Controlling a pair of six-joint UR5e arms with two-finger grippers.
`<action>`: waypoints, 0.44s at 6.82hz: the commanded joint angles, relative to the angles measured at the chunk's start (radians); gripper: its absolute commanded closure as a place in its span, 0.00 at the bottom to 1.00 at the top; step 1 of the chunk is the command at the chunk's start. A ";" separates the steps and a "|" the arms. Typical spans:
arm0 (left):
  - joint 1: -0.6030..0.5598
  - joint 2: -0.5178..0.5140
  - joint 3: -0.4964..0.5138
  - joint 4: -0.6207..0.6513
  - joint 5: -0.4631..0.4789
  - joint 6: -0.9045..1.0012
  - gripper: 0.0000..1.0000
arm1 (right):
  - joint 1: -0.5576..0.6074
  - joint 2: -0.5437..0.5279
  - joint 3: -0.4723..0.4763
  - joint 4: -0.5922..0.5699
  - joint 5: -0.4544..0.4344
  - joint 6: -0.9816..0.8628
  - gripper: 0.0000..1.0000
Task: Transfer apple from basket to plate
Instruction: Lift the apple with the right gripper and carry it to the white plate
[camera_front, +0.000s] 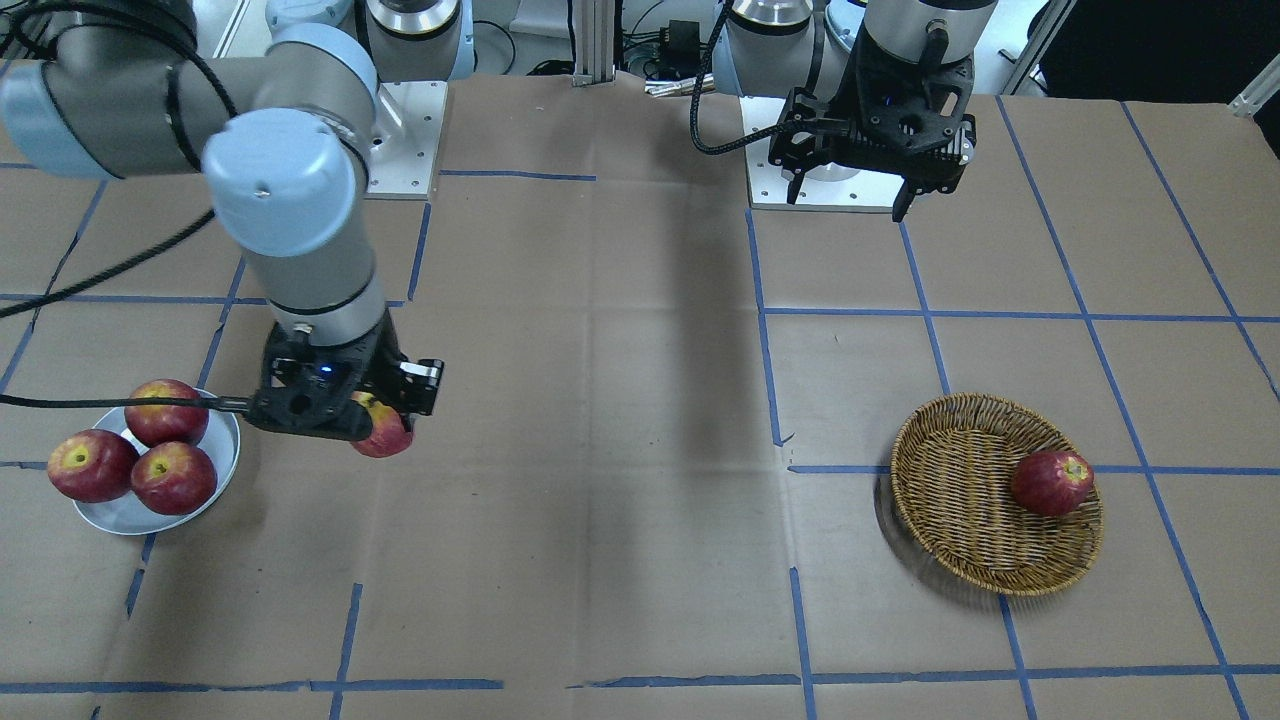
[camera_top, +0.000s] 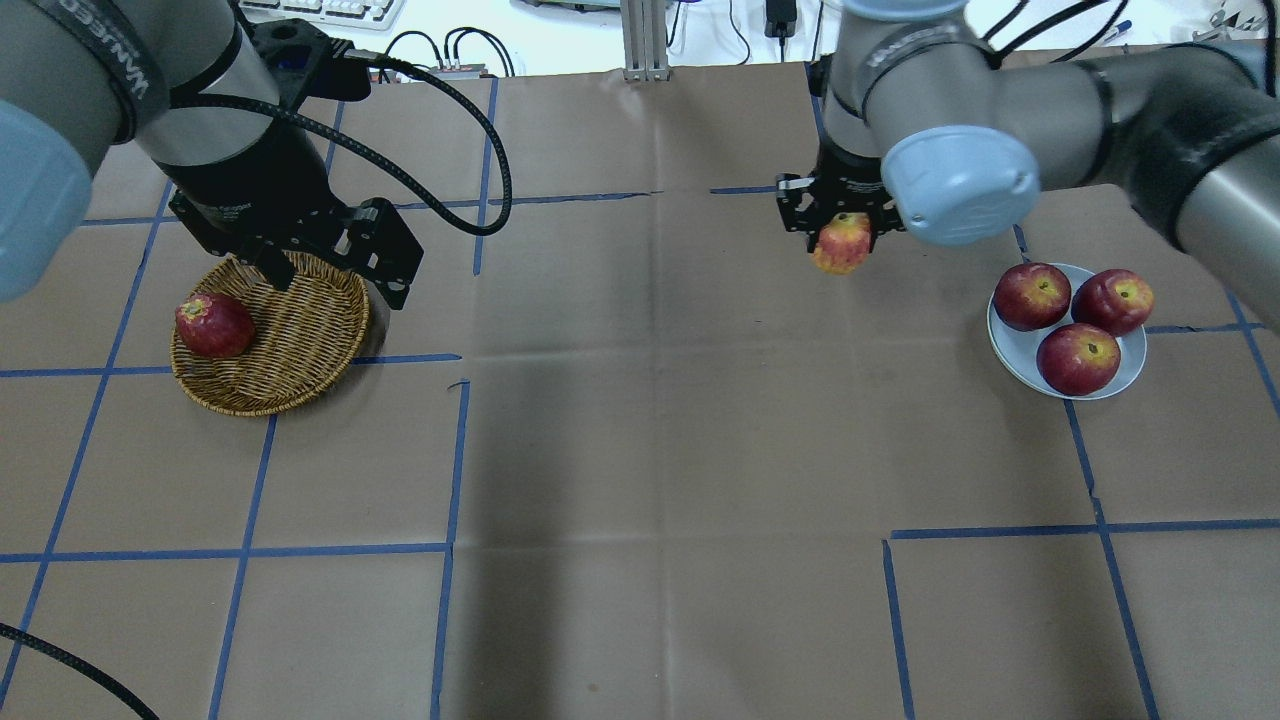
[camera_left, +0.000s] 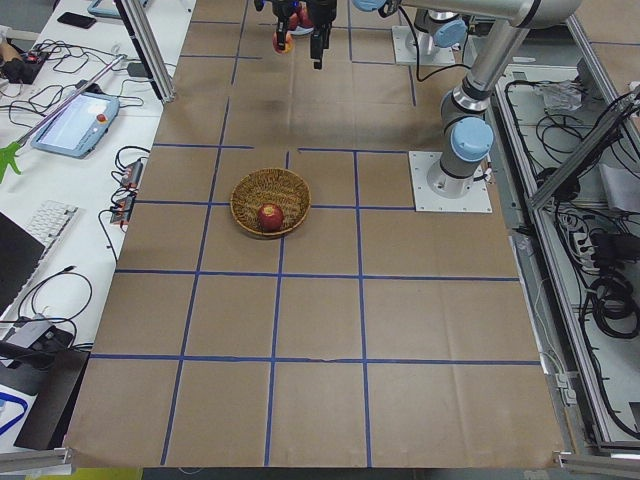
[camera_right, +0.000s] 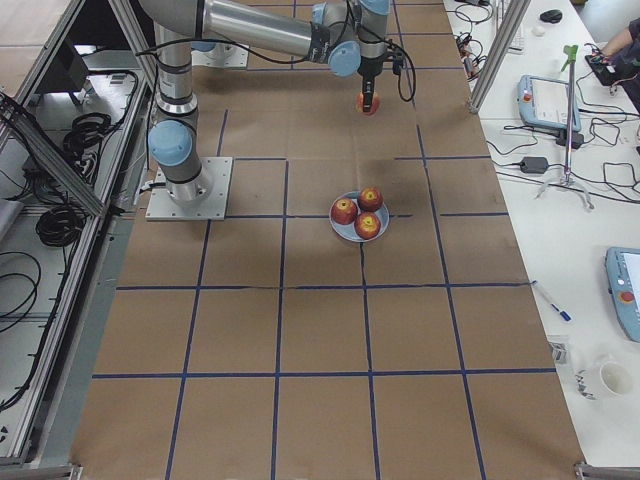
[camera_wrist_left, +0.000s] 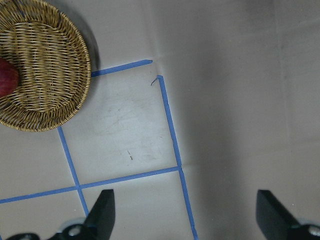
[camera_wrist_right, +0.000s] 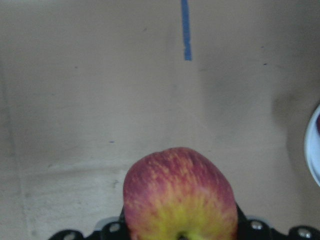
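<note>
My right gripper (camera_top: 842, 225) is shut on the yellow-streaked apple (camera_top: 842, 243) and holds it above the table, a short way to the robot's left of the plate (camera_top: 1008, 350). The apple also shows in the front view (camera_front: 385, 432) and fills the bottom of the right wrist view (camera_wrist_right: 180, 195). The wicker basket (camera_top: 290, 370) sits on the robot's left side. My left gripper (camera_top: 335, 280) is open and empty, raised over bare table beside the basket; its two fingers (camera_wrist_left: 102, 210) stand wide apart in the left wrist view.
A dark red apple (camera_top: 214, 325) lies in the basket. Three red apples (camera_top: 1078, 359) crowd the plate. Blue tape lines (camera_top: 450, 450) grid the brown paper table cover. The plate's rim (camera_wrist_right: 312, 150) shows at the right wrist view's right edge.
</note>
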 joint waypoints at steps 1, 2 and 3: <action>0.029 -0.002 0.004 -0.003 0.002 0.005 0.01 | -0.196 -0.073 0.054 0.031 -0.008 -0.269 0.48; 0.030 0.001 -0.006 -0.001 0.002 0.005 0.01 | -0.291 -0.076 0.062 0.031 -0.008 -0.379 0.48; 0.030 0.001 -0.006 -0.001 0.002 0.005 0.01 | -0.392 -0.067 0.063 0.031 -0.002 -0.504 0.48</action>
